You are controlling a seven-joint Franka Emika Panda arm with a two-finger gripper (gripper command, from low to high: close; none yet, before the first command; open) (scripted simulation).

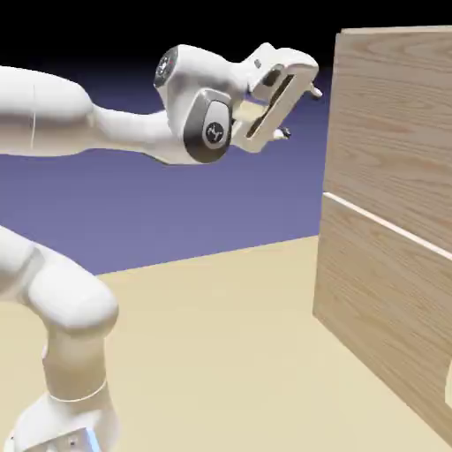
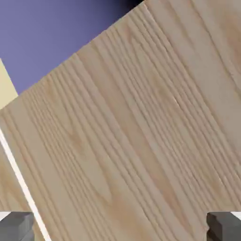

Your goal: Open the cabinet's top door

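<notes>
The cabinet of light oak wood grain fills the exterior view's right side. A thin pale seam splits it into two doors, and the top door is the upper panel, lying flush and closed. My gripper hangs in the air just left of the top door's near edge, level with its upper half, open with nothing between its fingers. In the hand view the top door fills most of the picture at a slant, the seam runs down the lower left, and both grey fingertips show wide apart at the bottom corners.
The beige table top stretches from the robot's base to the cabinet's foot. My white arm crosses the upper left of the exterior view. Blue-violet backdrop shows past the door's edge in the hand view.
</notes>
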